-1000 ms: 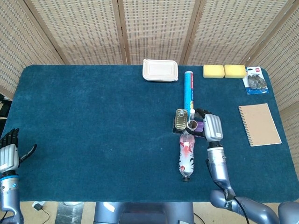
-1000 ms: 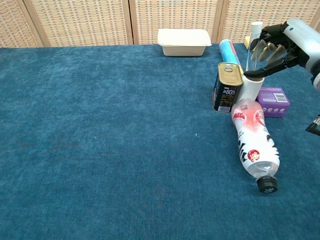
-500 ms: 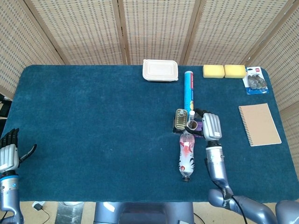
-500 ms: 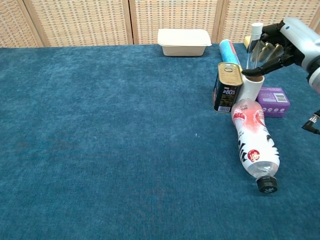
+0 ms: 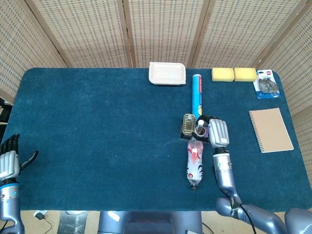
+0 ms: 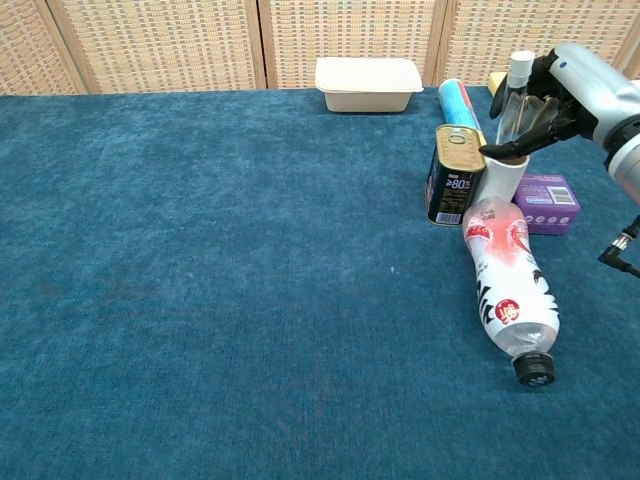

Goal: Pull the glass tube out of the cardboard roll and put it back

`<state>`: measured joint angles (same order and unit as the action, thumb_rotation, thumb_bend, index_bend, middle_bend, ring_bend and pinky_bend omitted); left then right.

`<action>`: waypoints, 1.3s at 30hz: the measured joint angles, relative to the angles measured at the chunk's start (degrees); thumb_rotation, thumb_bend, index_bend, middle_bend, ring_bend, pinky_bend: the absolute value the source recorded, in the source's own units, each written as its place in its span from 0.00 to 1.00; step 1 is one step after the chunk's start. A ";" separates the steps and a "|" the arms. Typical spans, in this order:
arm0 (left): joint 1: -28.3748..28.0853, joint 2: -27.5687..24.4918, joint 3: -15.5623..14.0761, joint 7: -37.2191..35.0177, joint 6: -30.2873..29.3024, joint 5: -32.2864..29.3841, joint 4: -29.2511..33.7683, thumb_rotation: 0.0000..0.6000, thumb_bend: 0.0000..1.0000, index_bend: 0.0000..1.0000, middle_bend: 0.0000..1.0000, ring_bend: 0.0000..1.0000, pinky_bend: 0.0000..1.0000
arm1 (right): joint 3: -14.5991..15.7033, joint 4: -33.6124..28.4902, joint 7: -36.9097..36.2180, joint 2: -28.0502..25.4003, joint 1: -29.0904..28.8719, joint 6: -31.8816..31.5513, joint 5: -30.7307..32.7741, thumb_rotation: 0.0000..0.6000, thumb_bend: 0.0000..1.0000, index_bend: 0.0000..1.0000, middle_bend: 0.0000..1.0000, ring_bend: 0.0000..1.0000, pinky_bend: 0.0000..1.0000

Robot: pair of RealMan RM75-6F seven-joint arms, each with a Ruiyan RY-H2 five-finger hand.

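A white cardboard roll (image 6: 505, 178) stands upright right of centre, and a clear glass tube (image 6: 513, 95) with a white cap sticks up out of it. My right hand (image 6: 572, 92) comes in from the right and its fingers (image 6: 541, 103) wrap the tube above the roll's rim. The head view looks down on the tube's cap (image 5: 200, 123) inside the roll (image 5: 199, 130), with my right hand (image 5: 218, 132) against them on the right. My left hand (image 5: 9, 158) is just above the table at its left edge, fingers apart and holding nothing.
A tin can (image 6: 455, 175) touches the roll's left side, a plastic bottle (image 6: 505, 285) lies in front, and a purple box (image 6: 545, 203) sits to its right. A blue canister (image 6: 458, 100), a white food box (image 6: 368, 83), yellow sponges (image 5: 234, 74) and a notebook (image 5: 270, 129) lie around.
My right hand has shifted left, closer against the tube, and its fingers have closed in around it. The tube's cap now leans slightly toward the hand. The left hand has not moved.
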<state>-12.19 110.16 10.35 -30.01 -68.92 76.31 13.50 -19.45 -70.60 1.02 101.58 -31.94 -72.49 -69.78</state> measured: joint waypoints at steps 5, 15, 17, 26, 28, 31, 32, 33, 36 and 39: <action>0.00 -0.01 0.01 0.03 0.01 -0.01 0.01 0.00 0.00 0.00 0.06 0.00 0.06 | 0.08 -0.05 0.71 0.03 -0.11 -0.16 -0.16 1.00 0.25 0.54 0.61 0.55 0.49; 0.03 -0.02 0.02 0.02 0.02 -0.02 0.04 0.00 0.00 0.00 0.06 0.00 0.06 | 0.37 -0.54 2.66 -0.03 -0.31 -0.60 -0.53 1.00 0.27 0.55 0.64 0.60 0.52; 0.03 -0.01 0.02 0.04 0.01 -0.02 0.04 0.00 0.00 0.00 0.06 0.00 0.06 | 0.45 -0.56 2.95 0.06 -0.35 -0.65 -0.60 1.00 0.28 0.55 0.64 0.61 0.53; 0.03 -0.04 0.02 0.01 0.06 -0.02 0.06 0.00 0.00 0.00 0.06 0.00 0.06 | 0.35 -0.63 4.04 0.51 -0.72 -0.94 -0.71 1.00 0.28 0.57 0.66 0.63 0.54; 0.03 -0.04 0.02 0.00 0.06 -0.02 0.06 0.00 0.00 0.00 0.06 0.00 0.06 | 0.20 -0.53 4.33 0.66 -0.89 -0.91 -0.61 1.00 0.28 0.57 0.67 0.63 0.54; 0.03 -0.04 0.02 -0.01 0.05 -0.02 0.07 0.00 0.00 0.00 0.06 0.00 0.06 | -0.06 -0.29 4.65 0.89 -1.15 -0.87 -0.43 1.00 0.28 0.58 0.67 0.64 0.54; 0.03 -0.04 0.02 0.00 0.05 -0.02 0.07 0.00 0.00 0.00 0.06 0.00 0.06 | -0.12 -0.23 4.71 0.95 -1.20 -0.87 -0.39 1.00 0.28 0.58 0.67 0.64 0.54; 0.03 -0.04 0.02 0.00 0.05 -0.03 0.07 0.00 0.00 0.00 0.06 0.00 0.06 | -0.21 -0.11 4.79 1.03 -1.29 -0.87 -0.35 1.00 0.28 0.58 0.68 0.64 0.54; 0.03 -0.04 0.02 -0.01 0.05 -0.03 0.08 0.00 0.00 0.00 0.06 0.00 0.06 | -0.49 0.27 5.02 1.24 -1.57 -0.87 -0.24 1.00 0.28 0.59 0.69 0.65 0.56; 0.03 -0.04 0.03 -0.02 0.06 -0.03 0.09 0.00 0.00 0.00 0.06 0.00 0.06 | -0.93 0.54 5.12 1.48 -1.92 -0.80 0.00 1.00 0.28 0.61 0.70 0.67 0.57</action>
<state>-12.15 110.11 10.37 -30.03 -68.87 76.28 13.59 -20.38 -70.06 6.14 103.05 -33.86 -73.29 -69.78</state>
